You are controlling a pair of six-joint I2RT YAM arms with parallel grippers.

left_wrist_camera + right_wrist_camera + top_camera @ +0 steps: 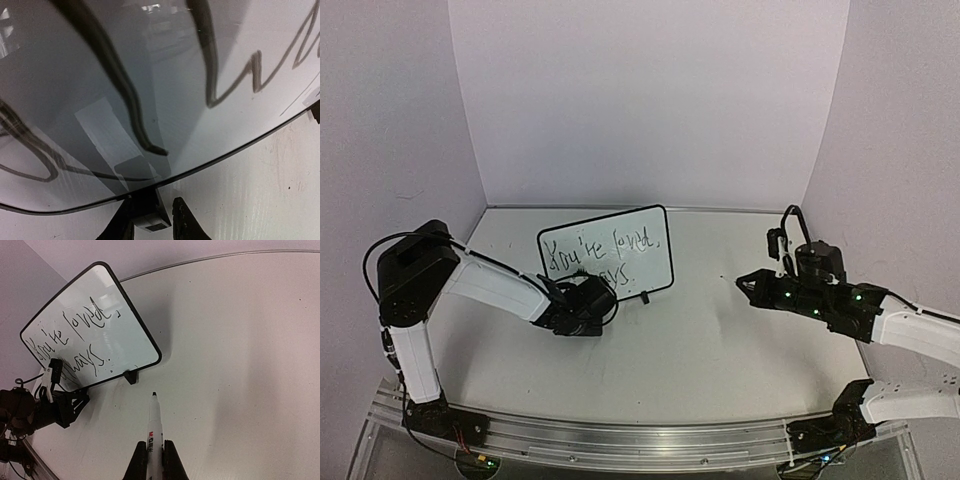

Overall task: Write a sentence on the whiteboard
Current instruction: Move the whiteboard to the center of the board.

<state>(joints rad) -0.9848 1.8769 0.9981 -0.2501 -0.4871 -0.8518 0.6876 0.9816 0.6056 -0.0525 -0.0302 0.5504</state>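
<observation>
Nearest, at the near edge of the table (700, 350), a metal rail (620, 435) carries both arm bases. From above, the whiteboard (655, 272) stands toward the far edge, left of centre, with the sentence (605, 250) across it in two lines. The left gripper (588, 292) is at its lower edge. The right gripper (744, 283) hangs well apart, toward the right edge.

Left wrist: large pen strokes fill the glossy board. The jaws sit nearly closed on either side of a black foot (144, 204) under the frame, apparently clamping it.

Right wrist: the jaws are closed on a marker (154, 422), its bare tip pointing towards the board without touching it.

The writing looks complete, full stop included. The next move calls for setting the marker down and releasing the board gently so it does not tip. No containers show.
</observation>
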